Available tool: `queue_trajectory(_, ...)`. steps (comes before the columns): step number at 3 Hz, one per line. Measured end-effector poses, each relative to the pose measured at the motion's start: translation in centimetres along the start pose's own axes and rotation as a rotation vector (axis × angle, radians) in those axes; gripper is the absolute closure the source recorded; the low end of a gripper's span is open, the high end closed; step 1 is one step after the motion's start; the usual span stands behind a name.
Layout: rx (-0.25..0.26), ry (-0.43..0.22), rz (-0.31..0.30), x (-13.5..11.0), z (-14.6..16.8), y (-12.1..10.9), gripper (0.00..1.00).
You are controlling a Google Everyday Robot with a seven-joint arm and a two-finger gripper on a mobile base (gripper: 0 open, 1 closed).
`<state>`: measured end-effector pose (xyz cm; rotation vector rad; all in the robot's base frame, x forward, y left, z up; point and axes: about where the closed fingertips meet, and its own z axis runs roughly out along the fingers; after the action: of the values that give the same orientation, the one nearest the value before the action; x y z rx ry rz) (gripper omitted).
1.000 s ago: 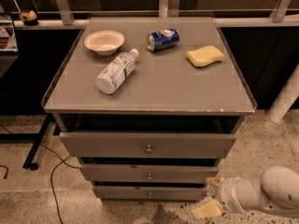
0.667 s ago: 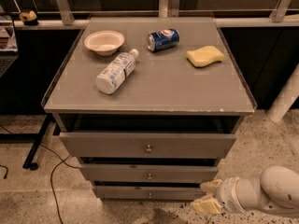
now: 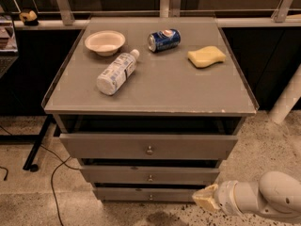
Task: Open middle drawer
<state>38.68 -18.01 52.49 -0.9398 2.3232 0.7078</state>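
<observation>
- The cabinet top [image 3: 155,95] carries four things, all apart from each other: a white bowl [image 3: 105,42] at 10 o'clock from its centre, a blue can [image 3: 164,40] lying on its side at 12 o'clock, a yellow sponge [image 3: 206,56] at 2 o'clock, and a plastic bottle [image 3: 116,72] lying on its side at 9 o'clock.
- None of them hangs over the front edge of the top, which has a low raised rim at left and right.
- The middle drawer [image 3: 122,174] is the second of three grey fronts. It sits under the top drawer [image 3: 103,146] and over the bottom drawer [image 3: 122,194], with a dark gap above it.
- Its small round knob [image 3: 150,178] is in the middle of the front (the other two knobs stand in one line with it, at 12 and at 6 o'clock).
- The gripper [image 3: 205,200] is low at the right, at 4 o'clock from that knob, just beside the right end of the bottom drawer and apart from the middle drawer.
- The gripper is nearly closed; I see no thing in its hold.
- The white arm [image 3: 268,197] reaches in from the right edge, at 3 o'clock from the gripper.
- Open speckled floor [image 3: 70,213] lies before the drawers, at 6 o'clock from the cabinet.
- At 8 o'clock a black stand leg [image 3: 38,142] and a thin cable [image 3: 51,182] lie on the floor, near the left corner.
- At 3 o'clock a white post [image 3: 287,102] stands near the right side.
</observation>
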Motion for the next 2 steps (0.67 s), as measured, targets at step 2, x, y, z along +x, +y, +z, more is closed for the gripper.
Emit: queue_trajectory(2, -0.035, -0.194, 0.13, -3.4, 8.5, -4.5, 1.0)
